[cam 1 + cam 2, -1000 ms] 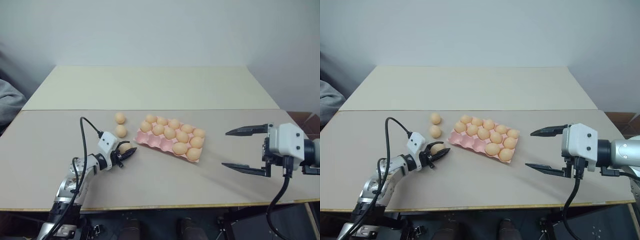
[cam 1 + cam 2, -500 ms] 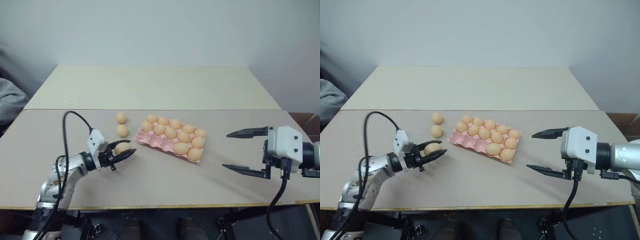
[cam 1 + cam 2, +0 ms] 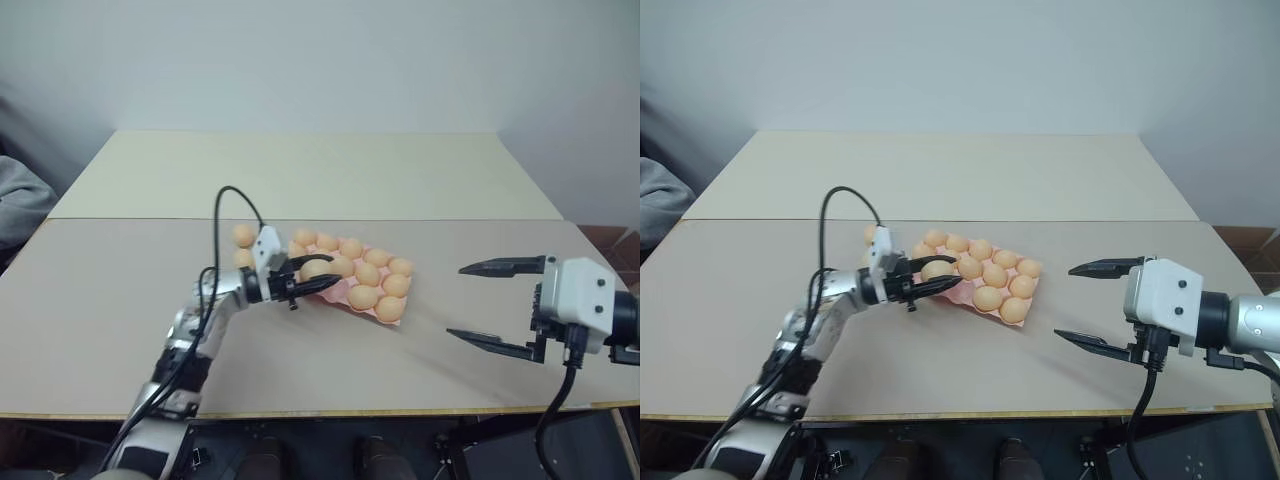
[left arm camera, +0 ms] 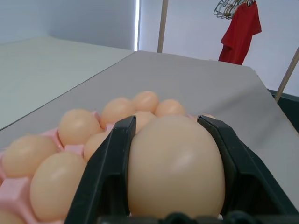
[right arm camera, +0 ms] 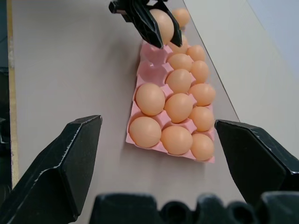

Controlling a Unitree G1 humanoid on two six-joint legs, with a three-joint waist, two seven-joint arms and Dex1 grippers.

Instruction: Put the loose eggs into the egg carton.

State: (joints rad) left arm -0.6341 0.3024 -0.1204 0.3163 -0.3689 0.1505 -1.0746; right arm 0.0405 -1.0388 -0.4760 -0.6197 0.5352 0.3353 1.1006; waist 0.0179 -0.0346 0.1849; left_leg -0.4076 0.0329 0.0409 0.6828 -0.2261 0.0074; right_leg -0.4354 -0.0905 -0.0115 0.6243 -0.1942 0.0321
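Observation:
My left gripper (image 3: 313,272) is shut on one pale orange egg (image 4: 175,165) and points level toward the right. It hovers over the near left corner of the pink egg carton (image 3: 336,291). Several eggs fill most of the carton's cups. The cups at the end nearest the held egg are bare (image 5: 150,71). Two loose eggs (image 3: 243,235) lie on the table to the left of the carton, the nearer one (image 3: 240,257) partly hidden behind my left wrist. My right gripper (image 3: 456,301) stands open and empty, well to the right of the carton.
The carton lies at a slant on the grey-beige table (image 3: 90,290). A lighter table top (image 3: 300,170) adjoins it at the back. A black cable (image 3: 232,205) loops above my left forearm. A grey cloth (image 3: 18,200) shows at the far left edge.
My left gripper has carried its egg up and to the right, from the table beside the carton to over the carton's near left corner. The right gripper has stayed put.

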